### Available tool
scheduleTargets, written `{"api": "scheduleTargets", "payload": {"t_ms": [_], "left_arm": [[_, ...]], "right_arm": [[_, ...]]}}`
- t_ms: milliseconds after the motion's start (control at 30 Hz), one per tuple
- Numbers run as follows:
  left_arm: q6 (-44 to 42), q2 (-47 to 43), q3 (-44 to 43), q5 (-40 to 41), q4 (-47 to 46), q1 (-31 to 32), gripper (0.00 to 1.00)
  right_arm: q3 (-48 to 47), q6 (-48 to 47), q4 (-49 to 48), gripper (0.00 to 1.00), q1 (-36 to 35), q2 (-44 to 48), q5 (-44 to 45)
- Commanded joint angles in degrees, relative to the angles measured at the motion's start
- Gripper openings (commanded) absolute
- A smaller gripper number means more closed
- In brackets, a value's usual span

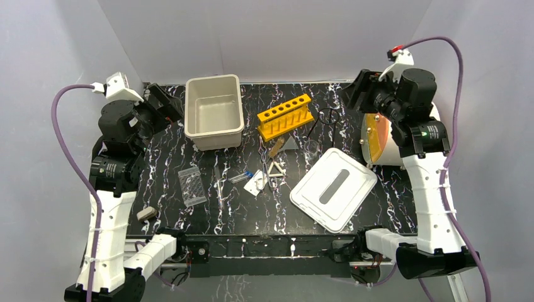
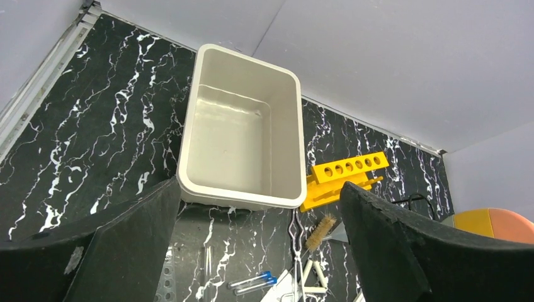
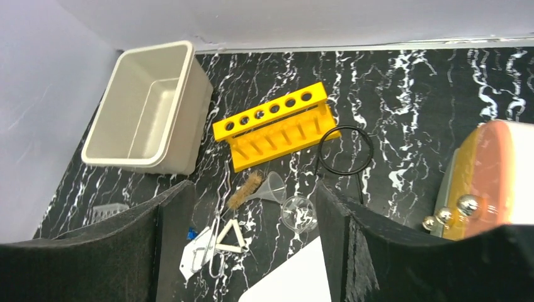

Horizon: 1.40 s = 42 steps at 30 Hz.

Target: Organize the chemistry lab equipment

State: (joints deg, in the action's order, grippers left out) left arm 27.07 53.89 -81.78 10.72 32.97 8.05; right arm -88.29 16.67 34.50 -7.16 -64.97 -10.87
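- This looks like the very start of a pick. Both arms hang high and pulled back with nothing held, so I'd say the job right now is choosing a first piece and dropping straight down on it.
- The left jaws are spread wide and empty. The white bin sits ahead of them, roughly centred in the gap. The blue-capped vial lies below and nearer in, also inside the gap. The thin metal tweezers are down there too, a little to its left.
- I'd grab the vial first on this side. Set the jaws across its length so it can't roll, and close right down near the surface.
- The tweezers lie flat and skinny, so pinch low and slow or they'll probably skid.
- The right jaws are open as well, with nothing in them. The black wire ring stand is ahead, toward the right side of the gap. The clear glass dish is nearer, inside the gap. The tan stick and white triangle sit over on the left side.
- The dish is glass, so take it by the rim and go easy on the squeeze.
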Motion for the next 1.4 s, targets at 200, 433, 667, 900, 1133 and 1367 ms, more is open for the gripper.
{"api": "scheduleTargets", "payload": {"t_ms": [200,433,667,900,1133,1367], "left_arm": [[2.7,-1.7,1.9,-8.4,-4.7,-0.9,0.98],[4.3,-1.5,8.2,-26.8,-9.4,-1.0,0.98],[3.9,-1.5,15.6,-34.4,-10.7,-0.4,0.98],[4.8,-3.4,21.7,-34.8,-9.8,-0.1,0.98],[9.1,-5.6,25.7,-27.4,-7.6,-0.1,0.98],[10.9,-6.7,26.4,-26.2,-6.3,-0.1,0.98]], "right_arm": [[1.5,-3.2,-3.6,0.80,-8.5,-1.5,-4.1],[6.4,-1.2,-3.7,0.79,-19.8,-2.7,1.7],[13.4,3.5,-4.6,0.77,-33.6,-5.6,13.3],[20.2,10.0,-7.2,0.73,-41.7,-10.7,18.2],[23.2,15.6,-10.1,0.65,-45.2,-18.6,19.7],[23.7,20.4,-10.3,0.54,-45.3,-22.6,23.3]]}}
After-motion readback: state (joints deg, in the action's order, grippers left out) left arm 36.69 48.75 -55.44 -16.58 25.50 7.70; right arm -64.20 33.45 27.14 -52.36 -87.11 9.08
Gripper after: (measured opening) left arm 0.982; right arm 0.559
